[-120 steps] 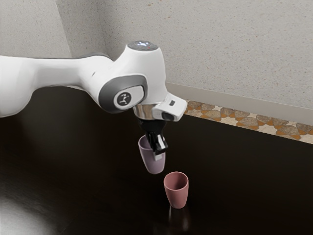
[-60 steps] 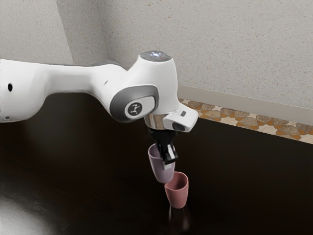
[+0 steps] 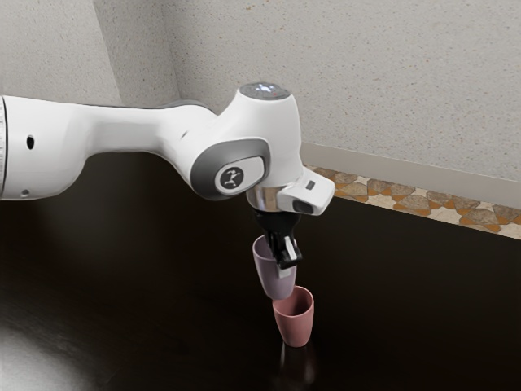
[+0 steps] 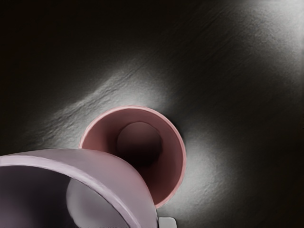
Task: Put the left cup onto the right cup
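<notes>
Claw [image 3: 285, 257] grips lilac cup [image 3: 271, 282]; wrist view looks down inside pink cup [image 4: 142, 142].

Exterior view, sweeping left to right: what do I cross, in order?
white arm → lilac cup, held off the table → pink cup → patterned floor strip

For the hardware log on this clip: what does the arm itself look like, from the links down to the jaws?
The arm has glossy white, rounded links with small dark holes near the exterior view's left edge. A grey joint cap bears a round white emblem. Below it come a silver ring, a white hand block with a dark slot, and black jaws.
</notes>
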### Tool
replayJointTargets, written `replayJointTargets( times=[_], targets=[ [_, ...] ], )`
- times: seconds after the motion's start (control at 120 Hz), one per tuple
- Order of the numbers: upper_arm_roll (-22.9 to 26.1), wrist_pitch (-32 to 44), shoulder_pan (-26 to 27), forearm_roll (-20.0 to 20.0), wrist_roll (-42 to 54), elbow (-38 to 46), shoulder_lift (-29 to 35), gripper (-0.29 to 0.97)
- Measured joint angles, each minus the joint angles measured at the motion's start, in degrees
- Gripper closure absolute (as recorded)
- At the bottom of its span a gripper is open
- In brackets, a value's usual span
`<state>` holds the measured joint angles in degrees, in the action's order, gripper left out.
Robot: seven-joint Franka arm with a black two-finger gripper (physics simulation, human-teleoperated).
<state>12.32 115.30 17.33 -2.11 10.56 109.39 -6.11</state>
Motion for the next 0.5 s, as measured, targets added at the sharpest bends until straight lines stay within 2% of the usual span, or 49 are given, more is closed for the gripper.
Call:
replayJointTargets(
  times=[0.5],
  targets=[
    [0.0, -0.35, 0.85, -0.02, 0.01, -0.84, -0.77, 0.79]
  ],
)
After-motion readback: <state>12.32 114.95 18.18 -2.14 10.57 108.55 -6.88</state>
